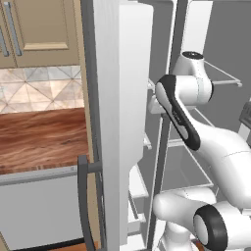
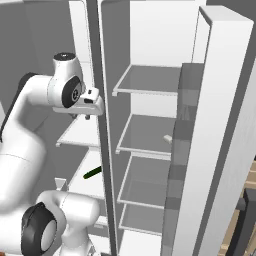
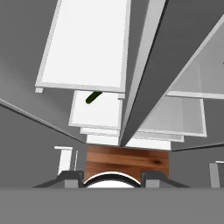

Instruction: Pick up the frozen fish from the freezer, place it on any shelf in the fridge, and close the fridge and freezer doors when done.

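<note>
Hand view: the end effector (image 3: 112, 177) has its tips spread apart, pinching nothing. It is by the wall between the freezer (image 3: 83, 43) and the fridge (image 3: 183, 113). A long dark green thing (image 3: 93, 97) lies on a freezer shelf. I cannot tell if it is the fish.

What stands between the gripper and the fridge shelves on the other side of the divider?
Nothing stands between them. The gripper is on the freezer side, in front of the divider; the fridge shelves lie beyond it. The arm could likely go straight across past its front edge.
</note>
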You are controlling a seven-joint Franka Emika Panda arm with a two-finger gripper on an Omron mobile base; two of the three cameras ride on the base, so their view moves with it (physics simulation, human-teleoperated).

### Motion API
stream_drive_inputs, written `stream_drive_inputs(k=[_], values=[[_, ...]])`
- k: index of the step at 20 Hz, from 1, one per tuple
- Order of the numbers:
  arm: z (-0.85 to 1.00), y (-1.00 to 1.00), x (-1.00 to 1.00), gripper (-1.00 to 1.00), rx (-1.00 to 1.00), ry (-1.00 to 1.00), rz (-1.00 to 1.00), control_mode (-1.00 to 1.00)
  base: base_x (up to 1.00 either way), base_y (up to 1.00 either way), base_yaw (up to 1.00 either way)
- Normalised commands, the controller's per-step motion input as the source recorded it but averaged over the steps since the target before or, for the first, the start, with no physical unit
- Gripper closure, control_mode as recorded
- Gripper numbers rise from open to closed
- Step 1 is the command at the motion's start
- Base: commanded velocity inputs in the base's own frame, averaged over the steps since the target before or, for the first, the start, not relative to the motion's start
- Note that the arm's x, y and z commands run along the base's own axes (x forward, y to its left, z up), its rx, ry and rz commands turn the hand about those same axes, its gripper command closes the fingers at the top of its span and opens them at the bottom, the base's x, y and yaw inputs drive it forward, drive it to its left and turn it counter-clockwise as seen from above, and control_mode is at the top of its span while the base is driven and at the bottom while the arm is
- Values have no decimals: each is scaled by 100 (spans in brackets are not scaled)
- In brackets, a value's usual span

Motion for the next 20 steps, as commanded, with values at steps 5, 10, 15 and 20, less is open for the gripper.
stream_drive_inputs(k=[5, 10, 15, 20], values=[[0, 0, -17, -100, 0, -7, 0, -100, 0, 0, 0], [0, 0, -38, -100, 0, -24, 0, -100, 0, 0, 0], [0, 0, -26, -100, -2, -28, 0, -100, 0, 0, 0], [5, 1, -3, -100, 0, -27, 0, -100, 0, 0, 0]])
